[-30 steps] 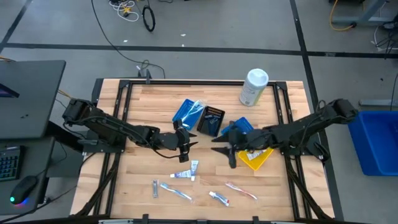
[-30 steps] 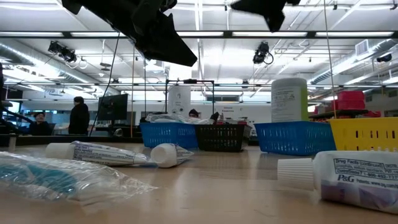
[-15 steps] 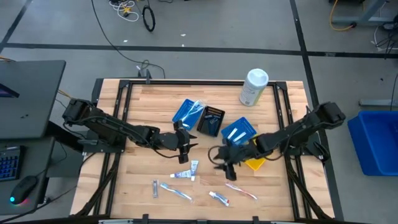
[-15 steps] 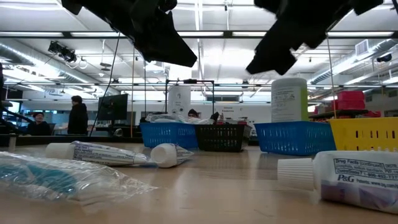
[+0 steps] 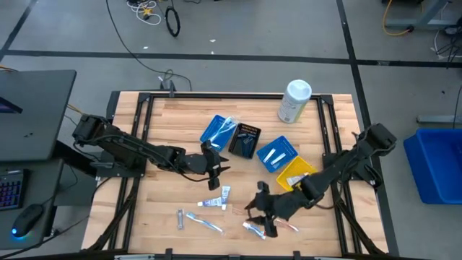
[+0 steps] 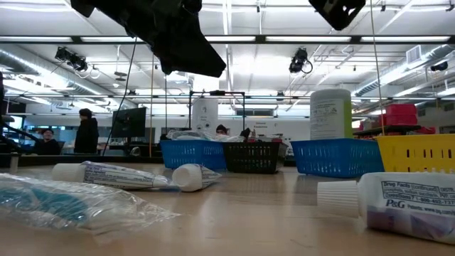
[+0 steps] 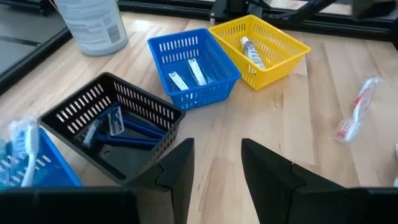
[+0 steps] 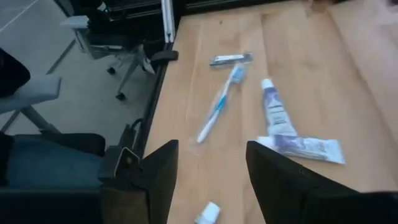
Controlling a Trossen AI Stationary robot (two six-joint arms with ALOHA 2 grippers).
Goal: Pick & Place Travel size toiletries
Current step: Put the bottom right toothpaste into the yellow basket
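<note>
Loose travel size toiletries lie near the table's front edge: two toothpaste tubes [image 5: 216, 198], a razor [image 5: 180, 218], a blue toothbrush [image 5: 206, 224], another tube [image 5: 254, 230] and a red-and-white toothbrush [image 5: 283, 222]. My right gripper [image 5: 254, 211] hovers open above them. Its wrist view shows the blue toothbrush [image 8: 217, 109], the razor [image 8: 231, 59] and the two tubes [image 8: 277, 115] beyond its fingers. My left gripper [image 5: 214, 166] hangs open over mid-table, near the black tray [image 7: 112, 124] that holds razors.
A row of trays crosses the table's middle: blue [image 5: 219, 130], black [image 5: 245, 139], blue [image 5: 278, 153] with two flat white packets, and yellow [image 5: 297, 173] with one tube. A big white canister [image 5: 294, 101] stands at the far right. Bare wood lies at the table's left.
My right gripper has swung from over the blue and yellow trays toward the table's near edge, sinking a little, to a spot over the loose toiletries. The blue tray with its two packets is uncovered now. The left arm has stayed in place.
</note>
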